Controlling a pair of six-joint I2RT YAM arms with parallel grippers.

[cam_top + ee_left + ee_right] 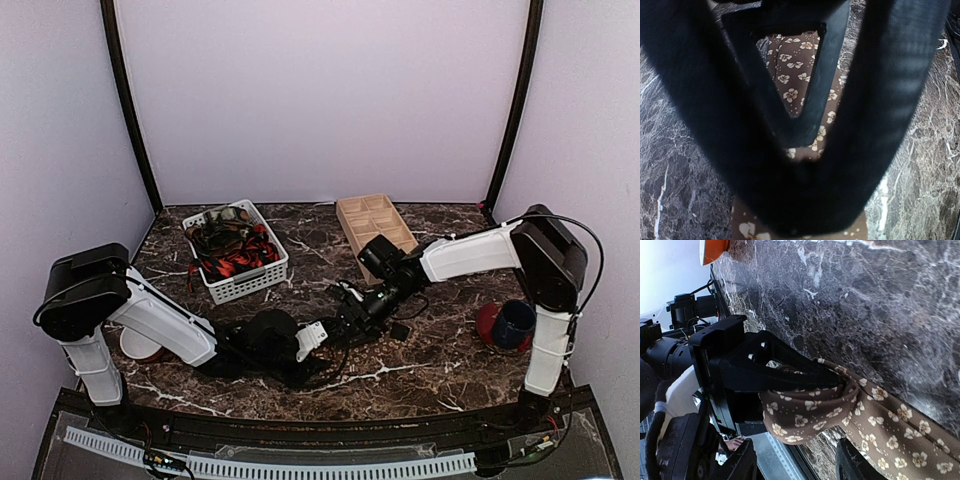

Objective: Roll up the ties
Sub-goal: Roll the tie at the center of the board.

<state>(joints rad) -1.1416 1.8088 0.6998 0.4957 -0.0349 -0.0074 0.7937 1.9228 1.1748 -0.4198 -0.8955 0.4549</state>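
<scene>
A brown tie (pixel 890 425) printed with small cream flowers lies along the dark marble table (pixel 440 360). Its end is looped into a loose roll around the black fingers of my left gripper (pixel 790 370). In the left wrist view the same tie (pixel 790 75) runs between and under the blurred dark fingers of the left gripper (pixel 805 200), which is shut on it. My right gripper (pixel 795 465) stands open just in front of the roll, its two fingertips apart with nothing between them. In the top view the two grippers, left (pixel 318 335) and right (pixel 350 312), meet at the table's middle.
A white basket (pixel 245 285) holding several red-and-black ties (pixel 232 250) stands at the back left. A wooden compartment tray (pixel 375 222) is at the back centre. A blue cup (pixel 515 322) sits on a red plate (pixel 488 325) by the right arm's base.
</scene>
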